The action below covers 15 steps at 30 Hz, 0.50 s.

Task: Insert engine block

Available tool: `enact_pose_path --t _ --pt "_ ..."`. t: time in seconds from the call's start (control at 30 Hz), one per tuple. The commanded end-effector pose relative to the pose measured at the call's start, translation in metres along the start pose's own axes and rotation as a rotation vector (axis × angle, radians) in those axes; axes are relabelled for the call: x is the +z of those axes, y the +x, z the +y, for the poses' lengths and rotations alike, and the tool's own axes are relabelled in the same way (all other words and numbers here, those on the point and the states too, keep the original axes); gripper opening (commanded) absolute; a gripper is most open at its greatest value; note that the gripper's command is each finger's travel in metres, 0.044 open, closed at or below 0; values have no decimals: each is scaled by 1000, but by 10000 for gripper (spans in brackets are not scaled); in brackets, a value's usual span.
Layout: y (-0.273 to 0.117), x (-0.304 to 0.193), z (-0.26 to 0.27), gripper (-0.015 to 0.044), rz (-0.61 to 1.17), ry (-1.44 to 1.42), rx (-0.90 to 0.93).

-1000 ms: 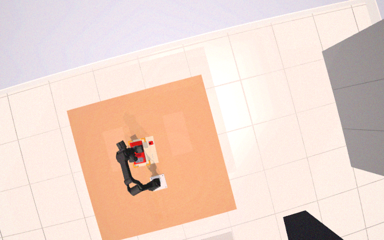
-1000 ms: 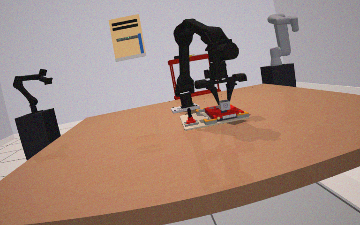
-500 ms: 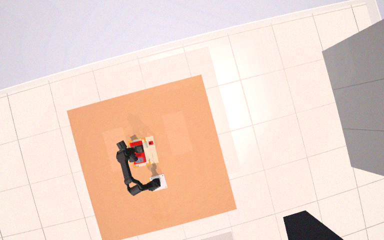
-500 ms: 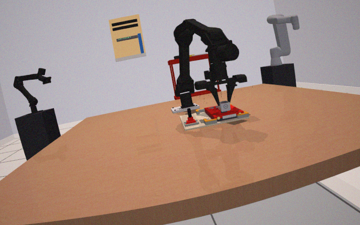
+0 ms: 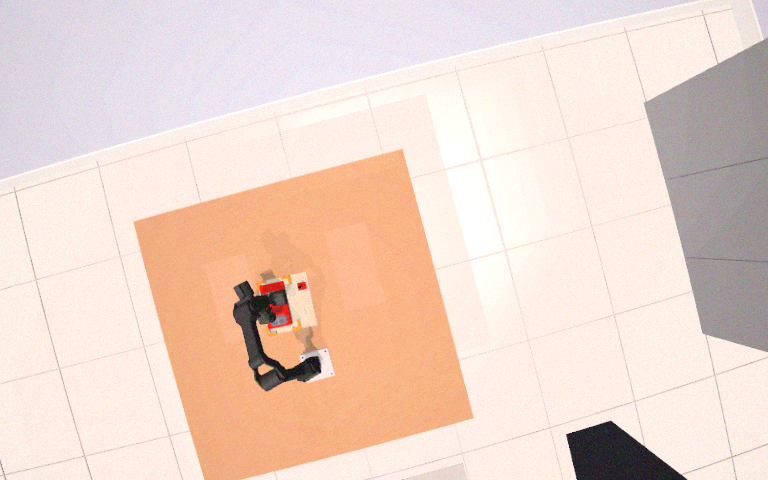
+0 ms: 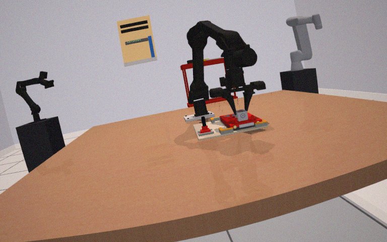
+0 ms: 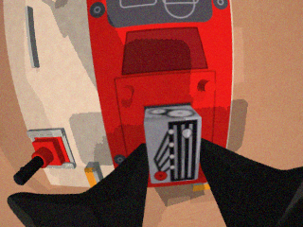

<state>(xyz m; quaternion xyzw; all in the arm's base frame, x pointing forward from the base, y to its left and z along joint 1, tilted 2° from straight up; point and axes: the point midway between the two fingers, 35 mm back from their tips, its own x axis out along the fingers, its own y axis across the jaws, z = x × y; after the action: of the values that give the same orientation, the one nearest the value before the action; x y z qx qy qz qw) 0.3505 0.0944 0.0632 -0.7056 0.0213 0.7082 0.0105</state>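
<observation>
My gripper (image 6: 241,112) (image 7: 171,146) is shut on the grey engine block (image 6: 242,115) (image 7: 161,134), one finger on each side. The block is upright, with black stripes on its top and round marks on the side toward the windscreen. It is over the front part of the red car body (image 5: 281,311) (image 7: 105,95) and is down at its surface. No part of the opening shows past the block's top edge in the wrist view; it is hidden. The rib and the block's lower end are hidden, so I cannot tell how far it is in.
The car body lies on a cream board (image 5: 307,311) (image 7: 52,106) between orange-and-grey corner blocks (image 6: 226,130). A red base with a black upright handle (image 5: 301,285) (image 6: 204,129) (image 7: 44,153) stands on the board beside the car. A red frame (image 6: 185,85) stands behind the arm.
</observation>
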Motion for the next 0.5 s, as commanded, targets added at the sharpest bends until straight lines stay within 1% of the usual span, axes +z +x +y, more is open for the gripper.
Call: enact_pose_path --t 0.0,0.4,0.47 --pt "1 0 0 159 1 3 -4" --pt "4 0 0 159 1 6 -3" --pt "3 0 0 211 0 0 0"
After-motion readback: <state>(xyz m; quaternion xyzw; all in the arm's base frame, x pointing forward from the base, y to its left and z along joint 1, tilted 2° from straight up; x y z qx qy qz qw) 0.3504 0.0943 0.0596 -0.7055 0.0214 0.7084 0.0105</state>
